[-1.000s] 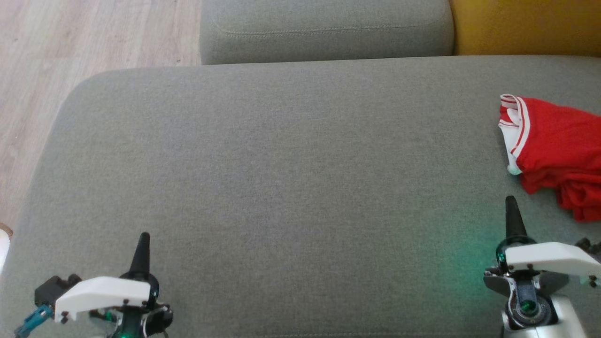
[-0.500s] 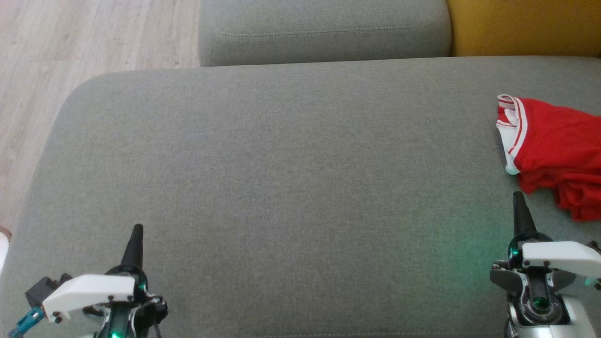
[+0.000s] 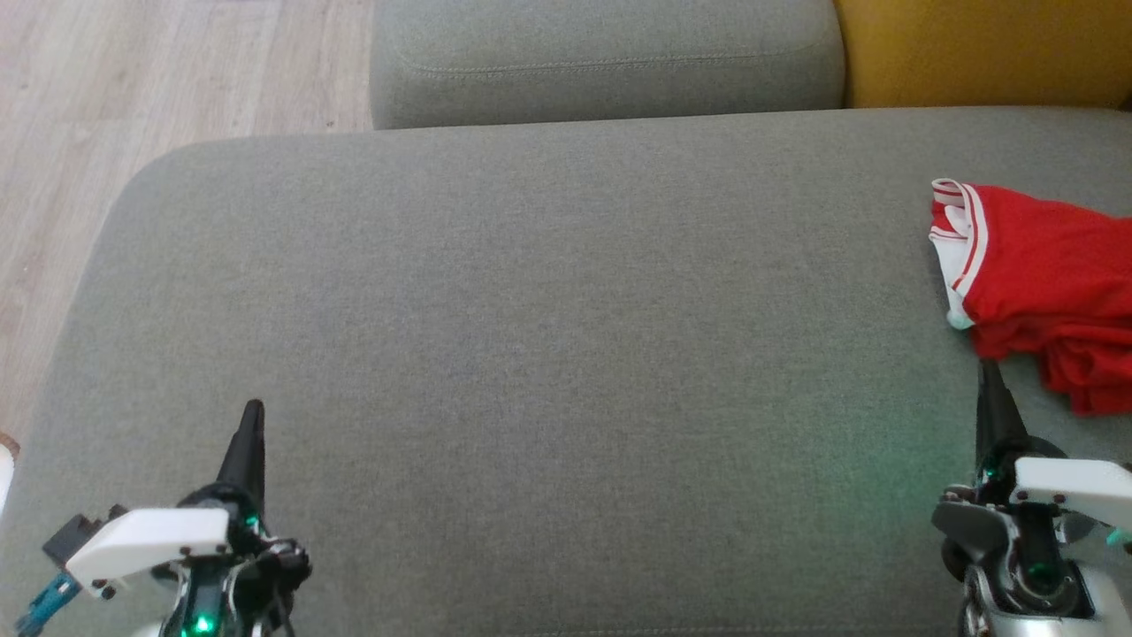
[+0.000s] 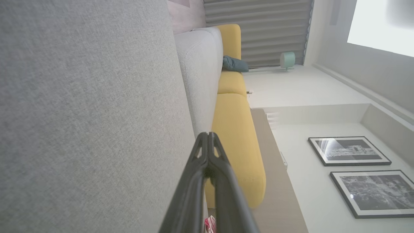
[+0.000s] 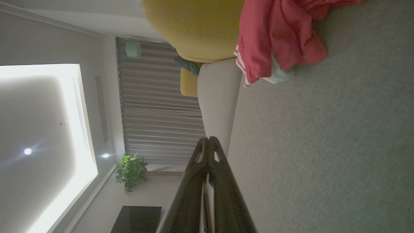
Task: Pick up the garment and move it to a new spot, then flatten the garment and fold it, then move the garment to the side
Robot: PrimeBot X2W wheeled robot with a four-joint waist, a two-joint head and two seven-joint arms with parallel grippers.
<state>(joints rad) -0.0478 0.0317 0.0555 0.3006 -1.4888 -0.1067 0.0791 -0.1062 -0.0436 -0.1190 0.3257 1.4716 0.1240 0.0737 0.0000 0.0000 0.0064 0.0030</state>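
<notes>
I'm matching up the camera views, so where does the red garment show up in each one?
Head view: red garment at the right edge, on the grey seat.
Left wrist view: a small red-and-white scrap of it at the bottom edge, middle.
Right wrist view: loosely folded at the top right.
Shared landmark: the yellow cushion.

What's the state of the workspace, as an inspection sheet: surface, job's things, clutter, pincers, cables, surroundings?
Surface: grey sofa seat, mostly bare.
Job's things: red garment, white trim, loosely folded at the seat's right, already moved there and let go.
Clutter: nothing seen.
Pincers: left pincer shut, near left; right pincer shut, empty, tip at the garment's near edge, contact unclear.
Cables: blue-tipped lead by the left wrist.
Surroundings: wooden floor, yellow cushion, grey backrest, framed pictures.
</notes>
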